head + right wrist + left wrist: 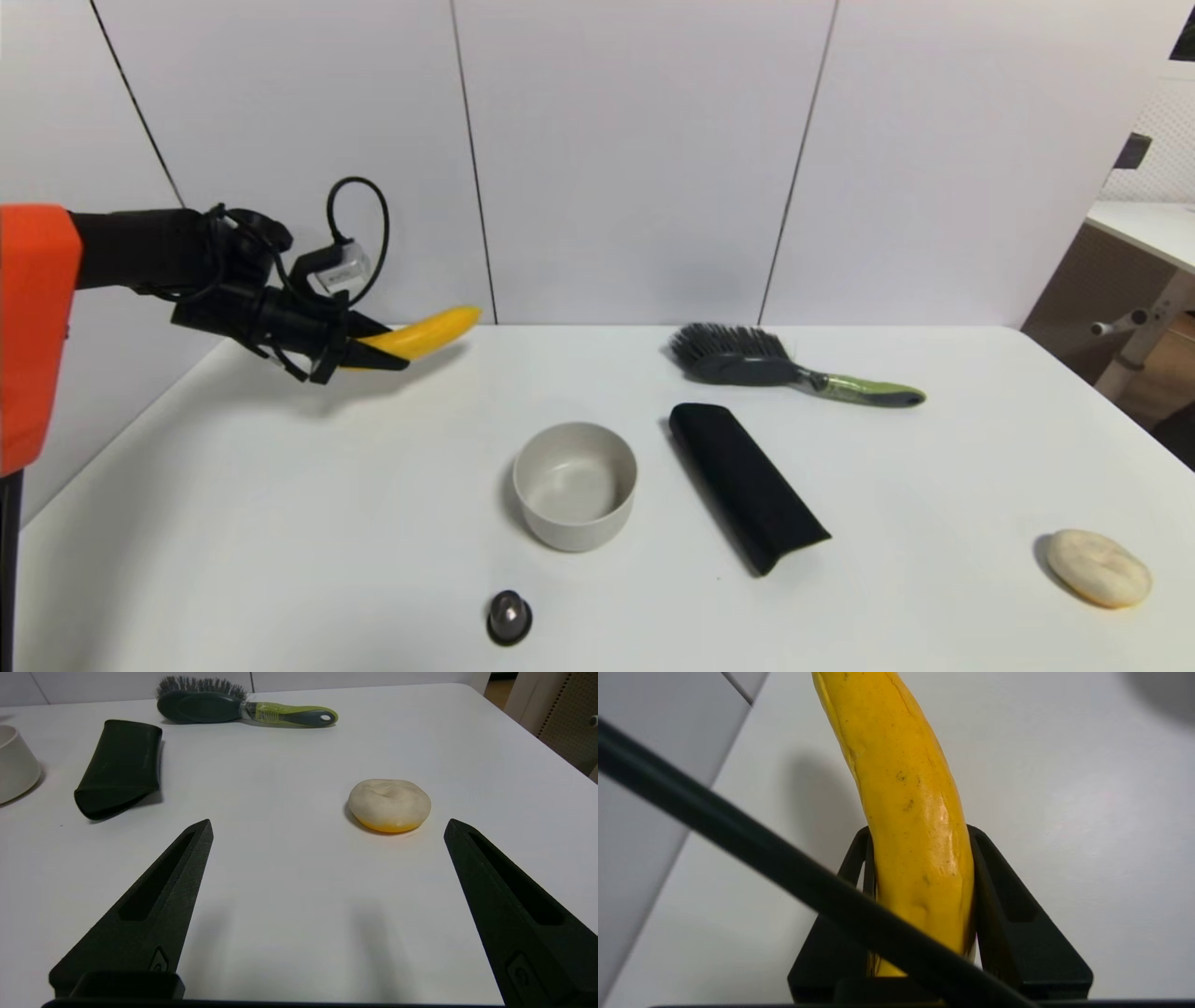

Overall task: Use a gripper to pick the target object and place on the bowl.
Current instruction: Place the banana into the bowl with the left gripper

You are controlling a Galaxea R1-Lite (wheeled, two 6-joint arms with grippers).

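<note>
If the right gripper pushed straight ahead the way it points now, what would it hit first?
Probably the cream bun: it lies ahead of the open right gripper, between the lines of its jaws, though nearer one of them. Nothing sits closer on the table.

- banana [425,334]: bright yellow, small brown specks
- bowl [575,485]: plain off-white
- brush [784,364]: dark grey bristles, green-and-grey handle
- pouch [747,483]: black
- bun [1097,567]: pale cream, yellow underside
- knob [509,616]: dark shiny metal
- table [280,523]: white
</note>
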